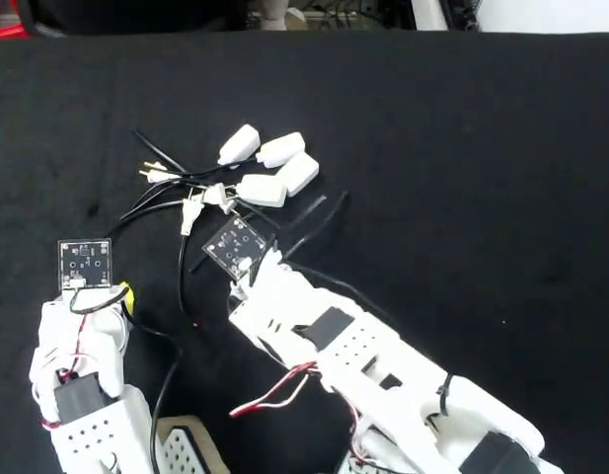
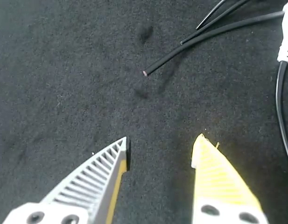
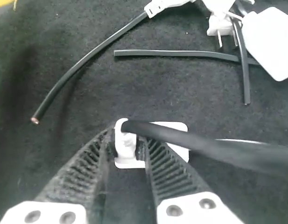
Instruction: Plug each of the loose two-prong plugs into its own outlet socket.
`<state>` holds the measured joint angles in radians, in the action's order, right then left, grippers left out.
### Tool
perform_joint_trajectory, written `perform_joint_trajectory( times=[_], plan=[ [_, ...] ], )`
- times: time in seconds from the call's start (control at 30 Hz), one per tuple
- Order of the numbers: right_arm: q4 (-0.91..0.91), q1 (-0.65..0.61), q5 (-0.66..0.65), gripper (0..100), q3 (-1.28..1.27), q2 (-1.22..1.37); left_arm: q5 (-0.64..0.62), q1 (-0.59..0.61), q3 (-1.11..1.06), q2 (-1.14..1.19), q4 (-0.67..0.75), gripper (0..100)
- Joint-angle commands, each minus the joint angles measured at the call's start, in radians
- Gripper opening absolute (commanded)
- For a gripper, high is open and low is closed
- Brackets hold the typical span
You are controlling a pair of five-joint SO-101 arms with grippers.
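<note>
Several white outlet sockets (image 1: 269, 168) lie bunched at the middle of the black cloth, with loose two-prong plugs (image 1: 190, 212) and black cables to their left. My right gripper (image 3: 127, 135) is shut on a white plug (image 3: 125, 142) whose thick black cable (image 3: 214, 147) trails away; a flat white piece (image 3: 169, 137) lies right behind it. In the high view that arm's square marker (image 1: 235, 247) sits just below the sockets and covers the fingers. My left gripper (image 2: 162, 140) stands open over bare cloth at the near left, by its own marker (image 1: 85, 265).
A cut cable end (image 2: 144, 73) lies ahead of the left gripper, and a white plug (image 2: 286, 46) shows at the edge. Near the right gripper lie a short loose cable piece (image 3: 176, 53), a pronged plug (image 3: 218, 25) and a socket (image 3: 270, 44).
</note>
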<state>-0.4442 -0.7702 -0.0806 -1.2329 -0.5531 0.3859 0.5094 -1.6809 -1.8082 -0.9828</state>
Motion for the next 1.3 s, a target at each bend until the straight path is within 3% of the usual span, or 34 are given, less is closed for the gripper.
perform_joint_trajectory(
  times=[0.0,0.27,0.57,0.87,1.1,1.27],
  plan=[
    [-0.048,-0.051,0.02,1.3,-0.067,0.015,0.008,0.01,-0.018,-0.003,-0.002,23],
    [-0.12,0.064,-0.046,1.3,-0.025,0.01,0.008,0.01,-0.018,0.0,-0.002,23],
    [-0.216,0.064,0.002,1.3,0.116,-0.004,0.006,0.008,-0.016,-0.006,-0.002,23],
    [-0.545,0.064,0.026,1.2,0.39,-0.16,0.003,0.01,0.045,-0.006,-0.002,23],
    [-0.559,0.055,0.026,1.2,0.386,-0.254,0.003,0.007,0.045,-0.006,-0.041,23],
    [-0.554,-0.041,0.018,1.2,0.291,-0.45,0.002,-0.081,0.09,-0.006,-0.086,22]
  ],
)
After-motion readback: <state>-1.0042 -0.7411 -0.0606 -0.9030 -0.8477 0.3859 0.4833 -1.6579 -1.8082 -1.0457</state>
